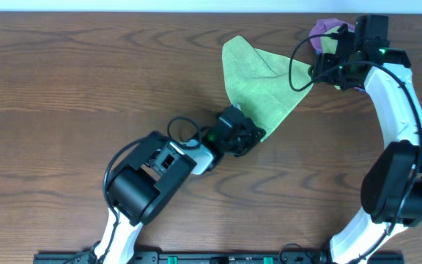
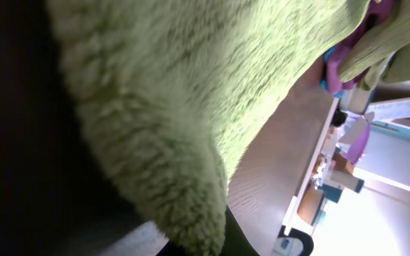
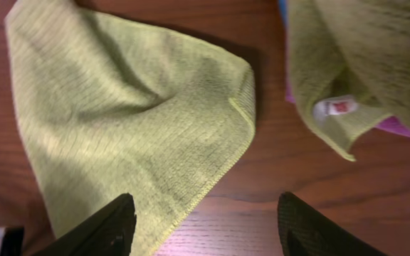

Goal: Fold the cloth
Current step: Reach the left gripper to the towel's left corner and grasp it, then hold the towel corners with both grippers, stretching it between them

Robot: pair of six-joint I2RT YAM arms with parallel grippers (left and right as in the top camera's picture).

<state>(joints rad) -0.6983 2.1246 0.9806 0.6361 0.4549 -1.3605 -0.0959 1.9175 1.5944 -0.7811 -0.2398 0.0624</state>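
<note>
A light green cloth (image 1: 258, 81) lies on the wooden table, folded into a rough triangle. My left gripper (image 1: 249, 136) is at the cloth's near corner and is shut on it; in the left wrist view the fuzzy green cloth (image 2: 191, 92) fills the frame right against the fingers. My right gripper (image 1: 327, 62) is open and empty, hovering over the cloth's far right corner. In the right wrist view the cloth (image 3: 127, 121) lies below, its hemmed edge running between the open fingers (image 3: 208, 227).
A pile of other cloths, green over purple (image 1: 327, 31), sits at the table's back right edge, just beside my right gripper; it also shows in the right wrist view (image 3: 361, 64). Bare wood (image 1: 86, 81) lies to the left.
</note>
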